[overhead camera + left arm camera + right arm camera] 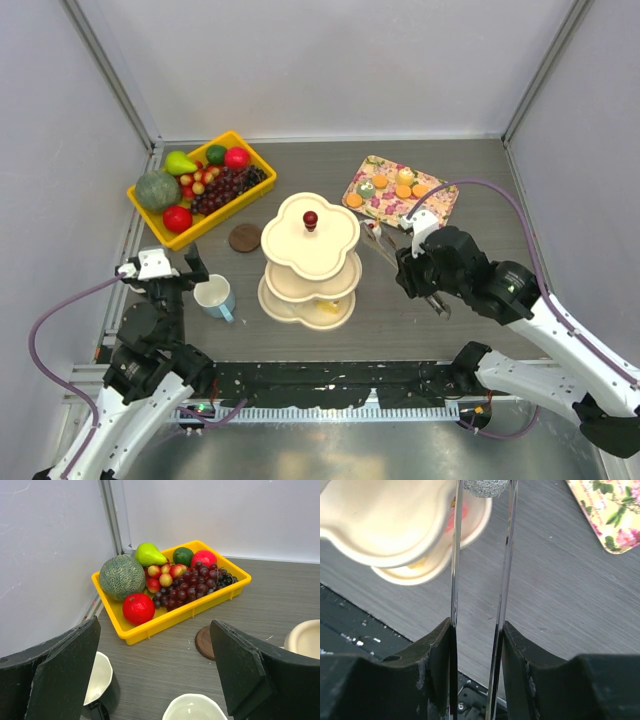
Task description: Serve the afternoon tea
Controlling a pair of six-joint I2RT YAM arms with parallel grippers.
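Right tool [477, 630] is clamped on metal tongs [455, 555], their tips pinching a small grey speckled piece [485, 486] just beside the cream three-tier stand [290, 240]. Pastries [403, 190] sit on the floral tray [390, 208]. Left tool [152, 675] hangs wide open over the pale blue mug [215, 297] and dark mug [100, 687] on the tabletop [400, 320].

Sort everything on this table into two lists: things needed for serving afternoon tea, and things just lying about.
Needed: tiered stand, pastries and biscuits, blue mug, dark mug, tongs held in the right gripper.
Lying about: fruit bin, flowered tray, brown disc.
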